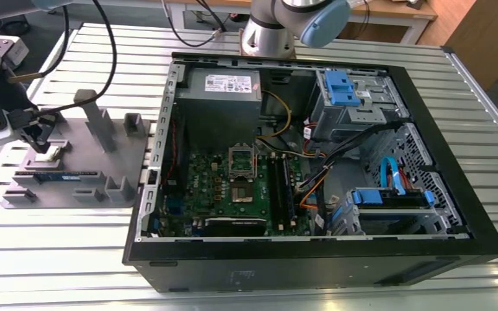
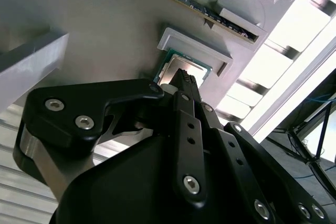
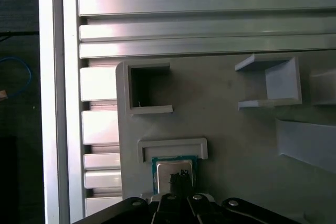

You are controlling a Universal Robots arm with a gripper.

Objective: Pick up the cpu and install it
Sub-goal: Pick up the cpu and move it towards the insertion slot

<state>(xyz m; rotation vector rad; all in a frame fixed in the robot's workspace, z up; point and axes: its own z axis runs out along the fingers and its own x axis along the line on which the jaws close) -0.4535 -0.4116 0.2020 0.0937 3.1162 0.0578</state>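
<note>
While the hand (image 3: 181,174) hangs with fingers drawn narrow, its tips are right over the cpu (image 3: 165,170), which lies flat in a grey fixture (image 3: 226,124) pocket. Just beyond stands a raised lip (image 3: 172,145), then an empty square cup (image 3: 149,90). Farther off are a memory stick (image 1: 59,176) and the open computer case (image 1: 318,265) on the slatted desk (image 1: 59,259).

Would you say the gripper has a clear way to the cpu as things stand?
Probably yes: the gripper is right at the cpu, which lies flat on the grey fixture plate with nothing else over it; a low rim borders one side.
</note>
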